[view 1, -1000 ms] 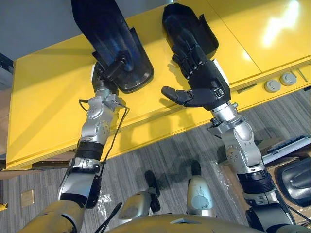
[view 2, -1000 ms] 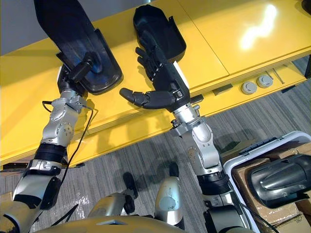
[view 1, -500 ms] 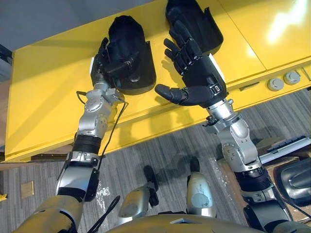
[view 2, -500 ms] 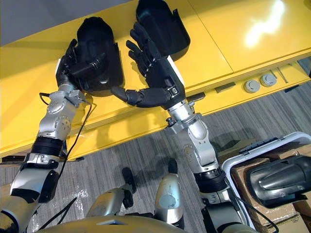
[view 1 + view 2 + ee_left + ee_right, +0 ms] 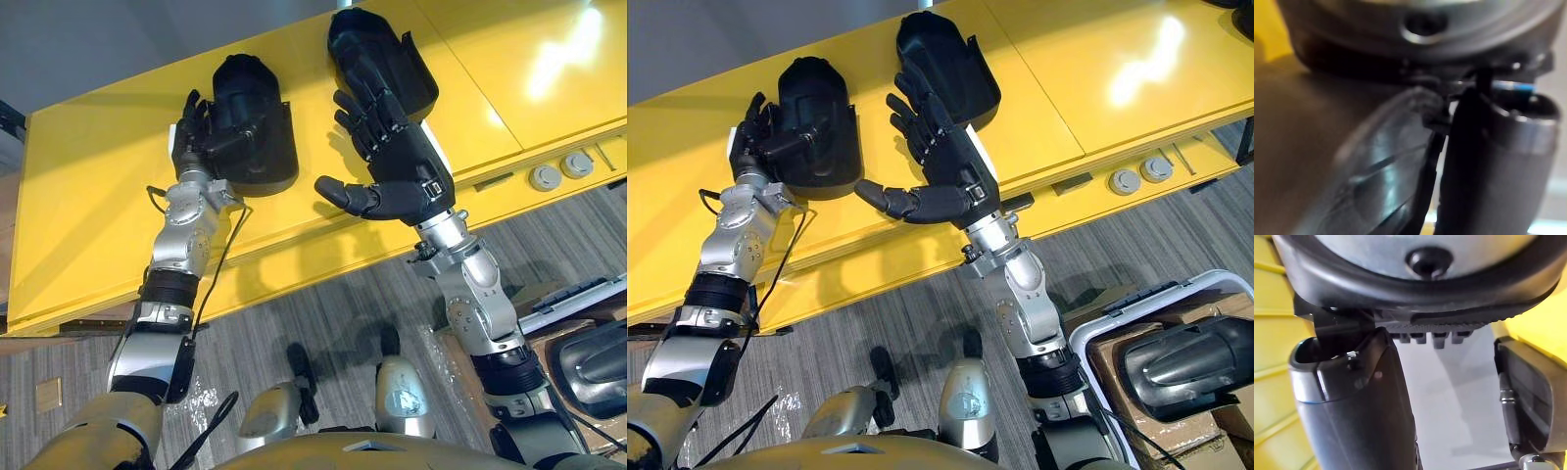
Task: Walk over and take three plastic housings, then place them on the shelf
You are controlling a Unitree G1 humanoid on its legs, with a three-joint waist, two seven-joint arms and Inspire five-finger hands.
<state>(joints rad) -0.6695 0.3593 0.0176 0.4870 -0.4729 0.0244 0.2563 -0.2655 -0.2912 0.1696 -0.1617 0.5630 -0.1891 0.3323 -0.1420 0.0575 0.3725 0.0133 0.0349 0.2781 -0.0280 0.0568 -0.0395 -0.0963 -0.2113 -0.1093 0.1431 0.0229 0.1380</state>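
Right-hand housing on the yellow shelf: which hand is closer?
Right. The right hand is open, fingers at the near end of that housing; the left hand is open at the other housing.

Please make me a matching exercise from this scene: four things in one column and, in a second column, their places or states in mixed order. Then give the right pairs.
Column one
1. left hand
2. right hand
3. housing beyond the right hand
4. housing at lower right

Column two
A. lies in a box on the floor
B. open, fingers spread
C. lies on the yellow shelf
D. fingers open at the left housing

Pairs: 1-D, 2-B, 3-C, 4-A
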